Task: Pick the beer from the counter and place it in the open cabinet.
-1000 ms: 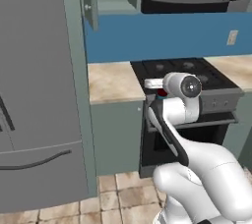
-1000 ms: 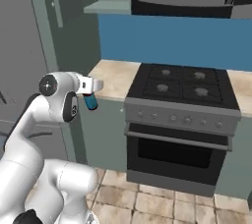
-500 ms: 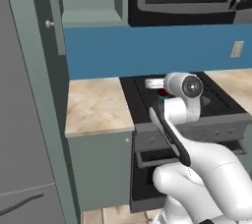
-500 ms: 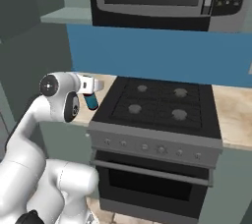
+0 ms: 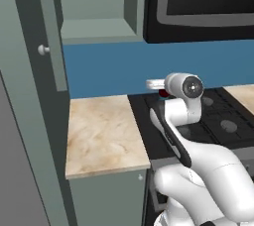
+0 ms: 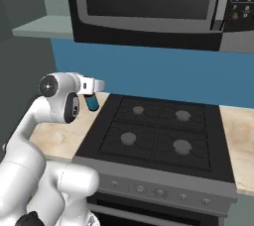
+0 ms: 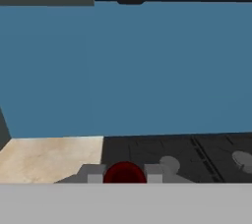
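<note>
My gripper [image 6: 91, 95] is shut on the beer [image 6: 92, 103] and holds it in the air over the seam between counter and stove. The blue label hangs below the hand, and the dark red cap [image 5: 162, 92] shows beside the white hand. In the hand view the cap [image 7: 124, 173] sits between the two grey fingers [image 7: 93, 174]. The beige counter [image 5: 104, 131] lies below and to the left. The grey-green cabinet [image 5: 99, 7] stands open above it, with its shelf recess up and left of the gripper [image 5: 159, 89]. Its door [image 5: 52, 36] is swung out, knob forward.
A black stovetop [image 6: 158, 131] with round burners lies right of the counter. Above it hangs a black microwave [image 6: 149, 2], close over the hand. A blue wall [image 7: 128, 66] backs the counter. Oven knobs [image 6: 149, 190] line the stove front.
The whole picture has shifted: the cameras have come closer and higher, and the tall grey fridge has almost left the view. The gripper stays shut on the bottle, which now sits nearer the cabinet's height.
</note>
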